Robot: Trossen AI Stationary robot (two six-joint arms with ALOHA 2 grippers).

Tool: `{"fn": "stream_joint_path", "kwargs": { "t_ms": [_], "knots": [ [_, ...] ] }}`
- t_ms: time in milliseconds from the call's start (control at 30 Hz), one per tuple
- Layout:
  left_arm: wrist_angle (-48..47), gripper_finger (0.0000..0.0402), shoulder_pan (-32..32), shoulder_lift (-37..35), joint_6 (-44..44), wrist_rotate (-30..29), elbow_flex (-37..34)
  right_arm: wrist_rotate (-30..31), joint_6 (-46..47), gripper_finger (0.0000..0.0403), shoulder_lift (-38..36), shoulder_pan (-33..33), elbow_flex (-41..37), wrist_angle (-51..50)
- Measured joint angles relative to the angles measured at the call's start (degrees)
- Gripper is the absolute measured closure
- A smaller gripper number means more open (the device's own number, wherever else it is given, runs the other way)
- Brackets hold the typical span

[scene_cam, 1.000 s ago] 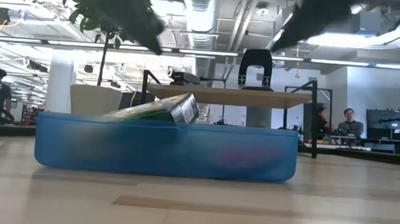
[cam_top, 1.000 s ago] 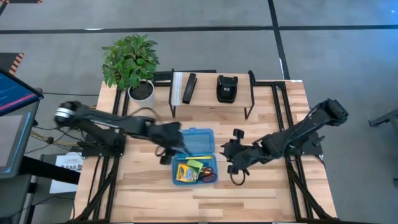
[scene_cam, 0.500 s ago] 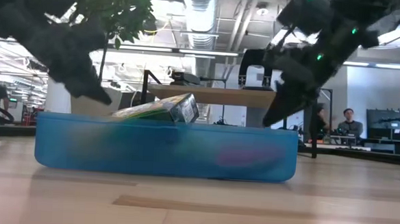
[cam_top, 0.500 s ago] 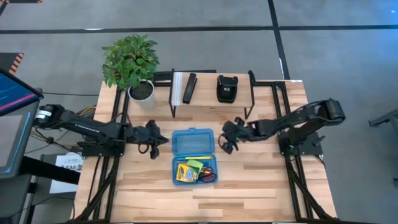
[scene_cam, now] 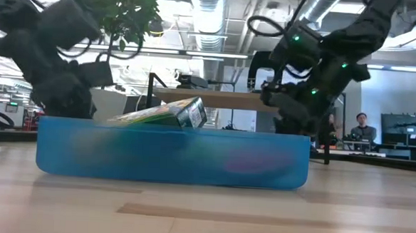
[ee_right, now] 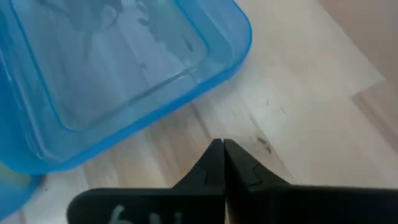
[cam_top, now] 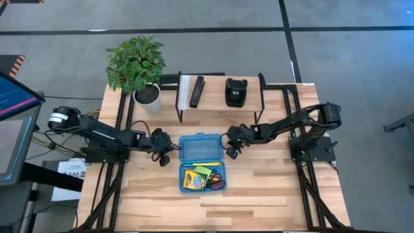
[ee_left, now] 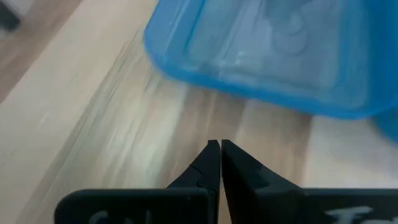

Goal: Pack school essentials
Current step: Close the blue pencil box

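Blue translucent plastic spans the middle of the low view: the near wall of the hinged case (scene_cam: 170, 154), standing open on the wooden table (cam_top: 272, 194). Its nearer half (cam_top: 202, 178) holds the school essentials: the green-yellow crayon box (cam_top: 193, 179) lies tilted, one end above the rim, with the lime sticky-note pad (cam_top: 202, 170) and the red-handled scissors (cam_top: 217, 181) beside it. A yellow pencil lies there too; an eraser cannot be made out. The farther half, the lid (cam_top: 201, 146), lies flat and holds nothing.

The left gripper (cam_top: 164, 150) sits low just beside the lid's left edge, and the right gripper (cam_top: 231, 146) just beside its right edge. Both have their fingers pressed together and pinch nothing, as each wrist view shows.

The packing looks finished, so the likely step is folding the lid over. The risks, as I judge them:
- Closed fingertips pushing from the side may slide the light case across the table instead of lifting the lid.
- Uneven pushes from the two sides could twist the case around.
- The raised end of the crayon box may catch the lid and keep it from seating.

Farther back, a black stapler-like bar (cam_top: 196, 91) and a black pouch (cam_top: 235, 91) rest on the shelf (cam_top: 213, 103), beside a potted plant (cam_top: 137, 63).
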Motion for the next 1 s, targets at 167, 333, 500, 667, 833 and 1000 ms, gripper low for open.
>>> {"fn": "stream_joint_path", "kwargs": {
  "t_ms": [167,333,500,667,833,1000],
  "knots": [
    [8.4,0.0401,2.3,6.0,0.6,0.7,0.0,-1.1,-0.1,0.038,1.7,-1.2,0.0,2.0],
    [14.9,0.0401,4.4,9.8,2.3,2.1,0.0,-1.3,-1.8,0.0384,0.1,-1.5,-0.1,1.9],
    [17.8,0.0401,5.6,10.1,3.1,1.8,0.0,-1.2,-2.8,0.0392,-3.4,-1.5,-0.1,2.6],
    [18.3,0.0401,5.6,8.8,4.1,1.9,0.0,-1.2,-3.2,0.0392,-5.8,-1.3,-0.1,3.2],
    [19.0,0.0401,5.6,7.1,5.6,2.6,0.0,-1.7,-4.0,0.039,-7.2,-1.3,-0.1,4.6],
    [19.7,0.0401,5.4,5.5,6.8,3.5,0.0,-2.0,-4.8,0.0391,-7.5,-1.0,-0.1,5.0]
  ]
}}
